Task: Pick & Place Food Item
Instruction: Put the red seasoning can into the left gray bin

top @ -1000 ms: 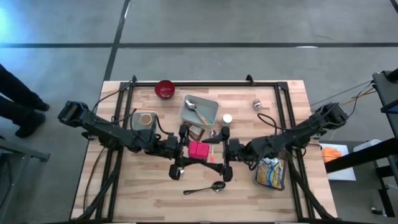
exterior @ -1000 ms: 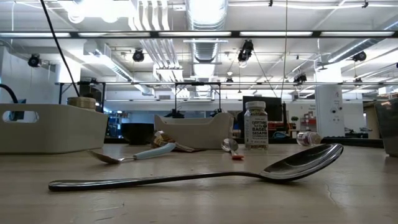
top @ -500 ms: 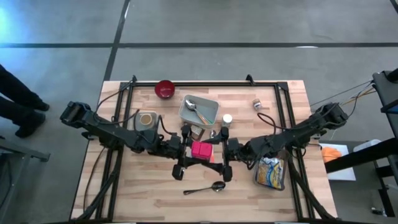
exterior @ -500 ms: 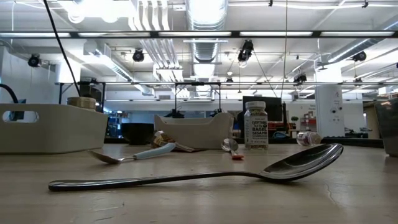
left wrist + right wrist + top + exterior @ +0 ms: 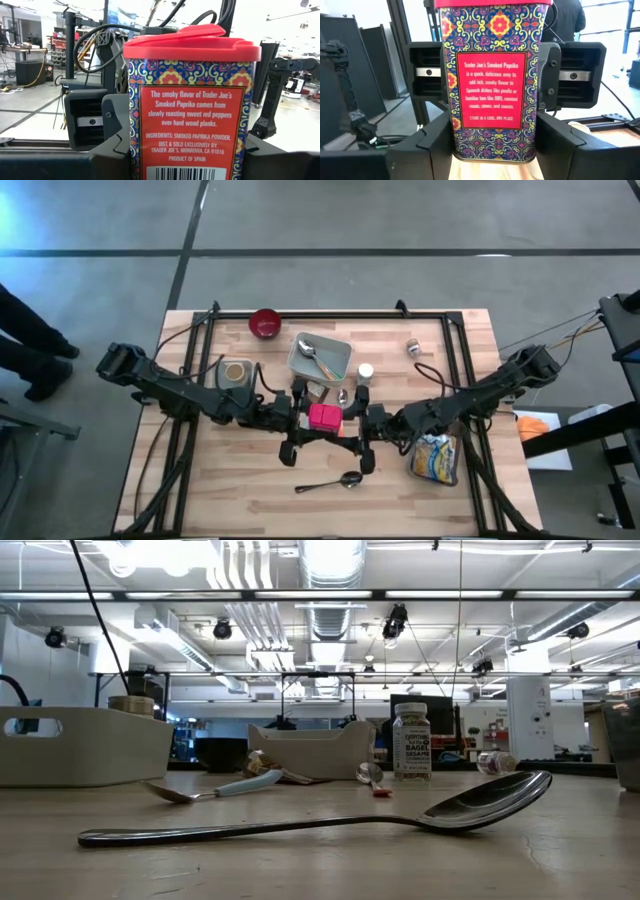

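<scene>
A paprika tin [image 5: 324, 417] with a red lid and a patterned body hangs upright above the middle of the table. My left gripper [image 5: 308, 420] reaches it from the table's left and is shut on it; its wrist view is filled by the tin [image 5: 190, 115]. My right gripper [image 5: 346, 423] comes from the table's right and is also shut on the tin [image 5: 492, 85]. The low view shows neither gripper nor the tin. My left gripper pinches the tin's two broad sides low down [image 5: 134, 160] between its two fingers. The fingers lie level, coming from the table's left. The tin stands upright, lid up, clear of the table. My right gripper pinches the same two broad sides near the tin's bottom [image 5: 451, 142], one finger [image 5: 432, 142] on each side. Its fingers lie level, coming from the table's right, opposite the left gripper. The tin stays upright between both grippers.
A metal spoon [image 5: 327, 483] lies near the table's front edge. A grey tray [image 5: 335, 360] holding a spoon, a red bowl [image 5: 265, 323], a tub [image 5: 235, 372] and a white-capped jar [image 5: 366, 370] stand behind. A snack bag [image 5: 437, 458] lies at the right.
My right gripper has shut its fingers onto the tin that my left gripper holds. The tin has stayed upright and clear of the table.
</scene>
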